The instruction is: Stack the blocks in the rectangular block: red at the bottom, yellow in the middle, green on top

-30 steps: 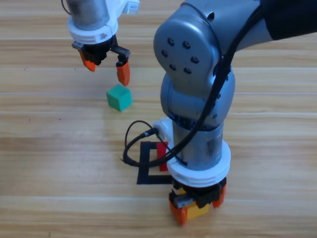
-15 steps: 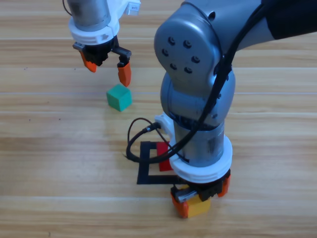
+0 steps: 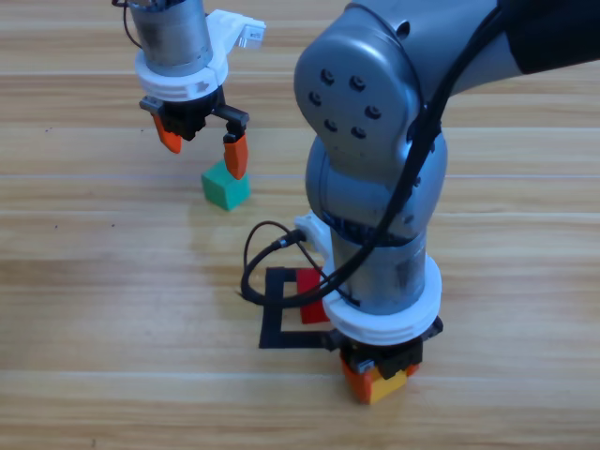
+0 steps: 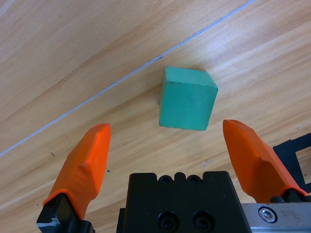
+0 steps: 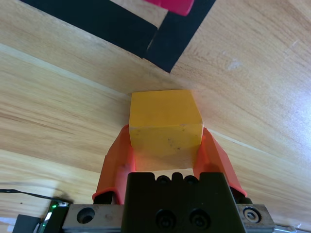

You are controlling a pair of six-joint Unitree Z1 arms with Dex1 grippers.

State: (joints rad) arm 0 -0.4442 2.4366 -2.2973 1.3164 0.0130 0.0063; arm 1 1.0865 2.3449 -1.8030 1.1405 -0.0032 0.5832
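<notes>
The red cube (image 3: 311, 292) sits inside the black tape square (image 3: 274, 319), partly hidden by the right arm; its corner (image 5: 171, 5) peeks in at the top of the right wrist view beside the tape (image 5: 121, 26). My right gripper (image 3: 380, 378) is shut on the yellow cube (image 3: 386, 384) (image 5: 165, 127), just outside the square's near right corner. The teal-green cube (image 3: 225, 187) (image 4: 187, 99) lies on the wood at upper left. My left gripper (image 3: 202, 145) (image 4: 170, 153) hangs open just above and behind it, not touching.
A black cable (image 3: 258, 267) loops from the right arm over the tape square's left side. The bulky right arm (image 3: 370, 159) stands over the square's right half. Bare wood stretches across the left and lower left.
The right gripper has closed on the yellow cube and shifted slightly right. The left gripper has moved down and nearer the green cube.
</notes>
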